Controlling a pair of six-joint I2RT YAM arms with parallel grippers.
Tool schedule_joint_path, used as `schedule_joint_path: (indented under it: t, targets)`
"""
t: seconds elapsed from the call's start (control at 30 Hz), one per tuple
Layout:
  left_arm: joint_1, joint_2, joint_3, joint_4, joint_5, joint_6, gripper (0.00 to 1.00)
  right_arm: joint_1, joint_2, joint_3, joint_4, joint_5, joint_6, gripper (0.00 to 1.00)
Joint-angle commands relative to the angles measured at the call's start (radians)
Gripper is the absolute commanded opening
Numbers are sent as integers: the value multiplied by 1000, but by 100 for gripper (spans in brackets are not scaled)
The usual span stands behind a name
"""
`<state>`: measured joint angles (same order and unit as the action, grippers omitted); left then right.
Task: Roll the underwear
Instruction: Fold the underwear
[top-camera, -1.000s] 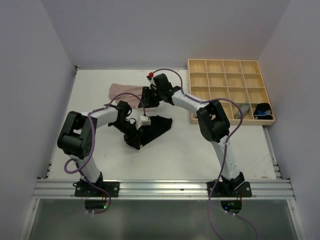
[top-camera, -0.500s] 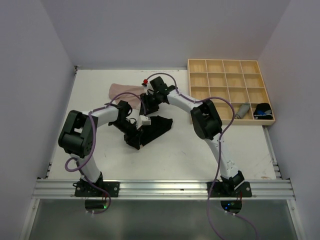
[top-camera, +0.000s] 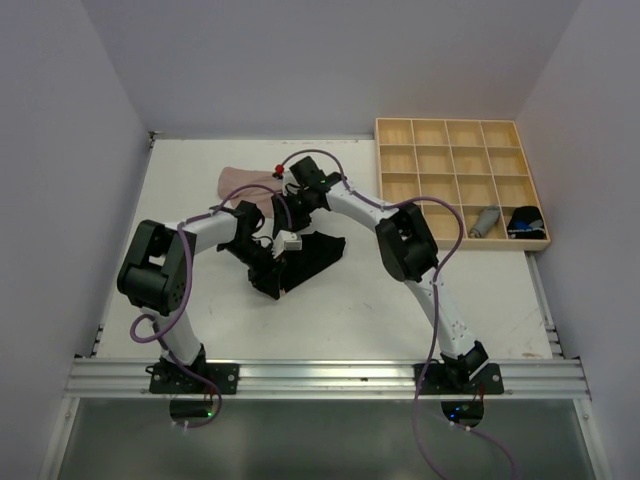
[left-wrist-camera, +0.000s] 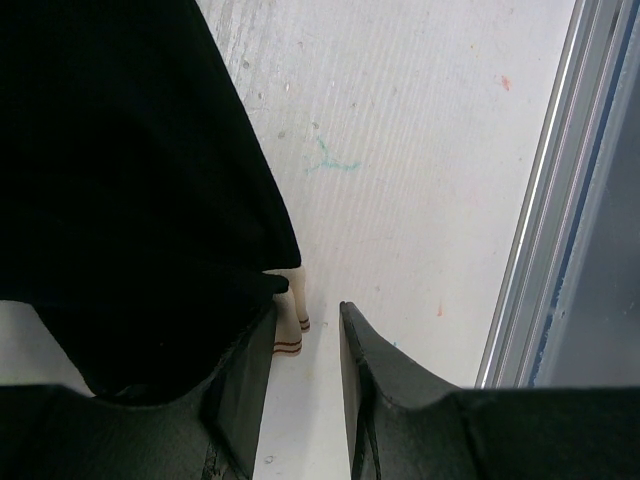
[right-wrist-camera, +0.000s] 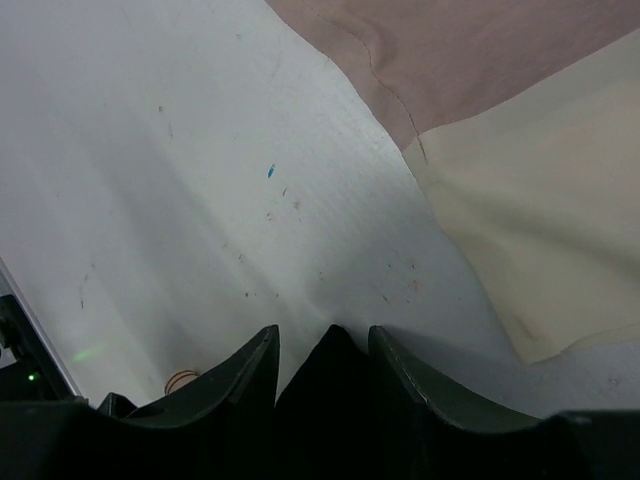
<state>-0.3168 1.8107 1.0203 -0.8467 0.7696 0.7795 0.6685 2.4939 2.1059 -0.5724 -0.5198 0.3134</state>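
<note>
The black underwear lies flat mid-table. In the left wrist view it covers the left side and drapes over my left finger; a beige striped tag pokes out at its edge. My left gripper sits at its near-left corner, open, with bare table between the fingers. My right gripper is at the cloth's far-left edge, closing on a raised black corner. A pale pink garment and a beige one lie just beyond.
A light wooden tray of square compartments stands at the back right, with a grey roll and a black-and-blue roll in its near row. A metal rail runs along the table's edge. The cloth's striped tag shows by my right gripper's left finger.
My right arm has swung left, its elbow and wrist shifting toward the pink garment. The left arm and the black underwear have stayed put.
</note>
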Motion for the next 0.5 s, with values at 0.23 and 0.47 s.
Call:
schedule_joint_path:
  t: [0.23, 0.47]
  targets:
    - [-2, 90, -55, 34, -340, 73, 40, 9, 0, 42, -99, 3, -73, 38]
    - [-2, 93, -54, 31, -339, 70, 40, 9, -24, 17, -74, 27, -73, 4]
